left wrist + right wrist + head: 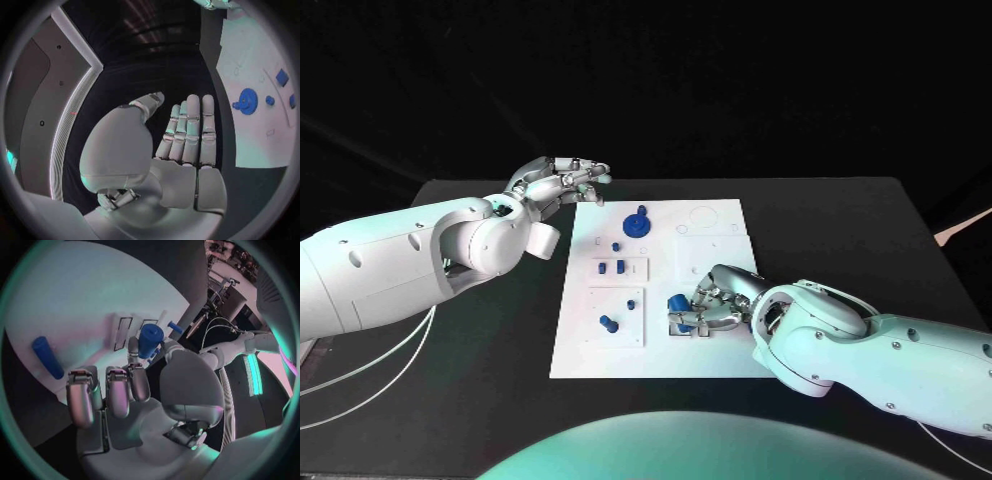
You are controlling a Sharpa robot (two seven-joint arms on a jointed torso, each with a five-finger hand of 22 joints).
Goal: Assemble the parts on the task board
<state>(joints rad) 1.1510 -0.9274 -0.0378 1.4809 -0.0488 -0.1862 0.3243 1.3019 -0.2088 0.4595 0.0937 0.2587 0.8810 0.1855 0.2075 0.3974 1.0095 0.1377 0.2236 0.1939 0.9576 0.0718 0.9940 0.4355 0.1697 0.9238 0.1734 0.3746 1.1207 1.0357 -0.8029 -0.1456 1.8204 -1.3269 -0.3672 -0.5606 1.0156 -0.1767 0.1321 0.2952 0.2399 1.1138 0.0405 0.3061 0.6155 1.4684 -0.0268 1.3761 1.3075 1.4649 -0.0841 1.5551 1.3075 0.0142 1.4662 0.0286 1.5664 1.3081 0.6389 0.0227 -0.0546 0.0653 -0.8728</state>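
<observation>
The white task board (718,225) lies in the middle of the black table. My right hand (708,306) rests over the board's near right part and pinches a round blue part (150,338) between thumb and a finger, just above the board (75,295). A blue peg (47,356) lies flat on the board beside that hand. My left hand (561,184) hovers at the board's far left corner with straight fingers, holding nothing (187,135). A blue gear (638,224) sits near it on the board (248,101).
Several small blue parts stand in the left column of the board: a pair (609,268), a tilted peg (607,323) and a small stud (630,304). Bare black table (848,230) surrounds the board.
</observation>
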